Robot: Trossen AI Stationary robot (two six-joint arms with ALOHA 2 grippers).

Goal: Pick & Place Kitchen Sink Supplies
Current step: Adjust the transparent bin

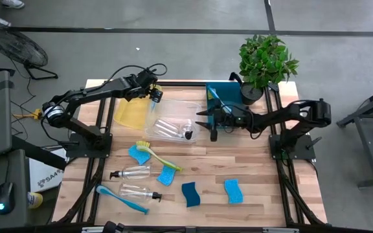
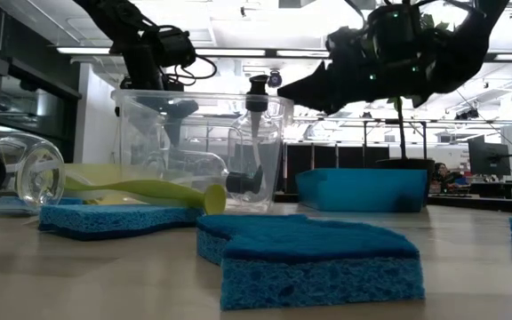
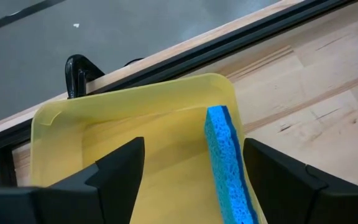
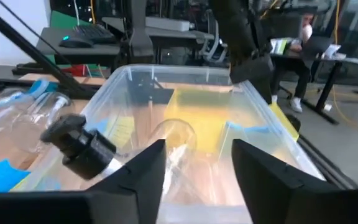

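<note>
Blue sponge (image 3: 229, 165) drops free between your left end effector (image 3: 191, 177) fingers, spread wide over yellow bin (image 3: 73, 130); release step looks done there. Right end effector (image 4: 194, 171) hangs over clear bin (image 4: 253, 93), fingers apart, gripping nothing; bottle (image 4: 79, 146) lies inside bin. Next, you likely go for sponges, bottles, brushes left on desk (image 1: 264, 194): approach from above, close squarely.

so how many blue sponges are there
5: four on the table, at and, and one in the yellow bin. Others may be hidden.
</note>
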